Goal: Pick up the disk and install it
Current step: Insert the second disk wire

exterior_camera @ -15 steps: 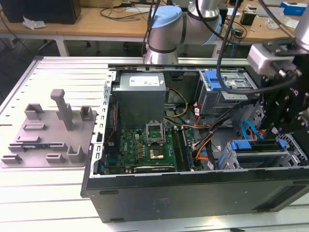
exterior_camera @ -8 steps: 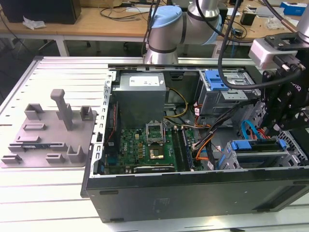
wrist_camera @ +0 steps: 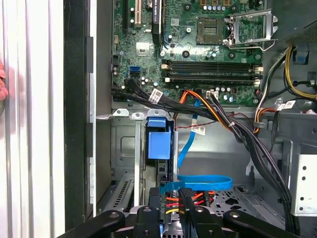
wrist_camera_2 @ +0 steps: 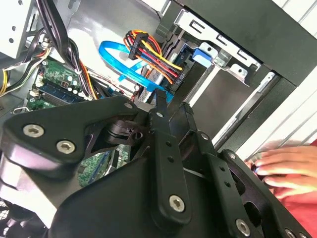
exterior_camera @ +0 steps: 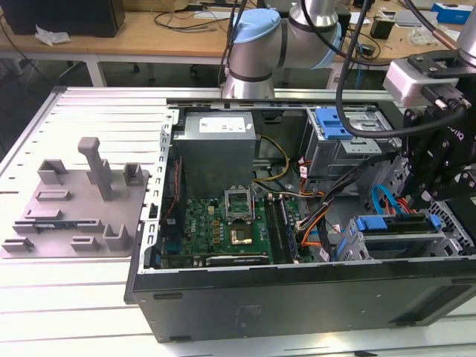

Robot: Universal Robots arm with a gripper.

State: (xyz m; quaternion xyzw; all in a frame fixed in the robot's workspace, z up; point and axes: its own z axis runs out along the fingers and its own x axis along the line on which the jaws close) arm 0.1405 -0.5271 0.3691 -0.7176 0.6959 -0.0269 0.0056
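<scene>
The jaws stand a little apart, with nothing clamped between them; behind the gripper (wrist_camera: 170, 192) in the first wrist view lie red, yellow and blue cables (wrist_camera: 198, 183). The disk (exterior_camera: 398, 236) sits at the lower right of the exterior view, a flat dark body in a blue plastic frame, lying in the drive bay (exterior_camera: 349, 249) of the open computer case (exterior_camera: 297, 305). Its label is not visible. A person's hand (wrist_camera_2: 285, 166) rests beside the case, partly cut off.

hand (wrist_camera_2: 290, 166) cut off at frame edge; disk (exterior_camera: 398, 227) partly hidden in its bay
</scene>
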